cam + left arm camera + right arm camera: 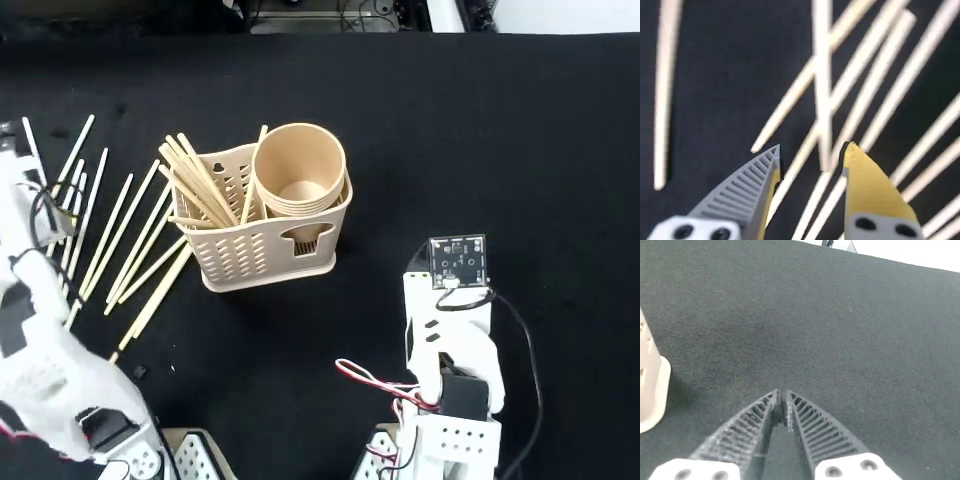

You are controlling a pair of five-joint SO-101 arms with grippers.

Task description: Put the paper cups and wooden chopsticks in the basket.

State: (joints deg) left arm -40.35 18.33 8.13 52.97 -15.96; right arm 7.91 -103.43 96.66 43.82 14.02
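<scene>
Chopsticks (822,75) between tips of spread left pincer (813,146); right pincer (782,393) closed, empty.

The left pincer (812,148) hangs low with its jaws parted, while the right pincer (782,396) has its jaws pressed together.

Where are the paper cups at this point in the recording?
In the high view the stacked paper cups stand inside the basket, in its right-hand compartment, beside the chopsticks leaning in the left-hand one.
</scene>
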